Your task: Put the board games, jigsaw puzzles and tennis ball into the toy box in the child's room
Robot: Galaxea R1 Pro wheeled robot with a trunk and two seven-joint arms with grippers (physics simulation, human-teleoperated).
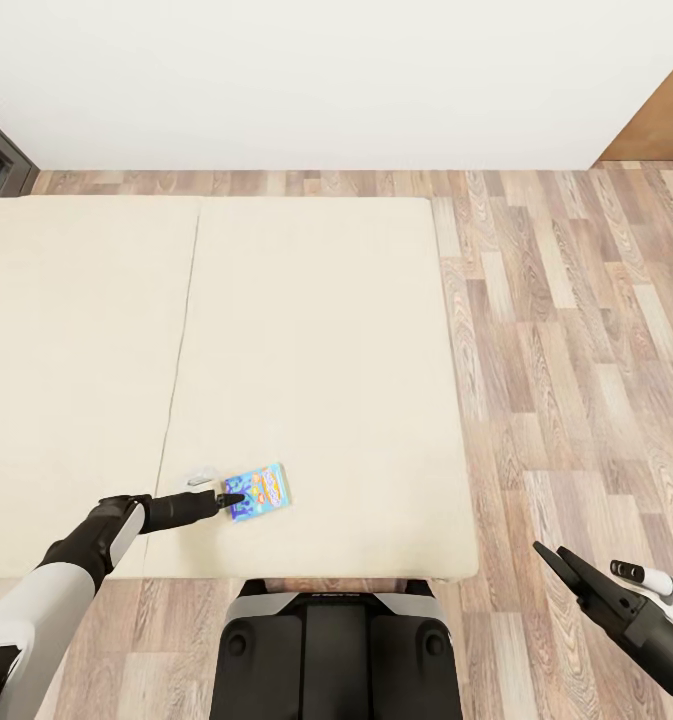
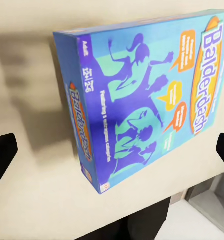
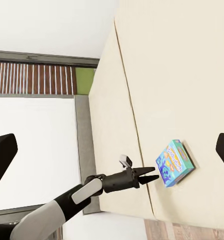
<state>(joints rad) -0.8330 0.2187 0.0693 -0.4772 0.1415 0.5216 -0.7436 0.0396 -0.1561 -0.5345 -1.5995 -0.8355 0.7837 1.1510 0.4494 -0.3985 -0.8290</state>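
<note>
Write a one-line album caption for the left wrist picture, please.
Open left gripper poised over a small blue Balderdash board game box lying on the plain beige mattress.

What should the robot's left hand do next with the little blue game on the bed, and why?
Probably ease forward a little and close. The left hand is open at the edge of the blue game box, which lies flat on the bed. In the left wrist view the box sits between the fingertips but isn't gripped yet.

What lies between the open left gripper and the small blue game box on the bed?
Nothing: the left gripper nearly reaches the small blue game box; bare beige mattress, in the right wrist view.
</note>
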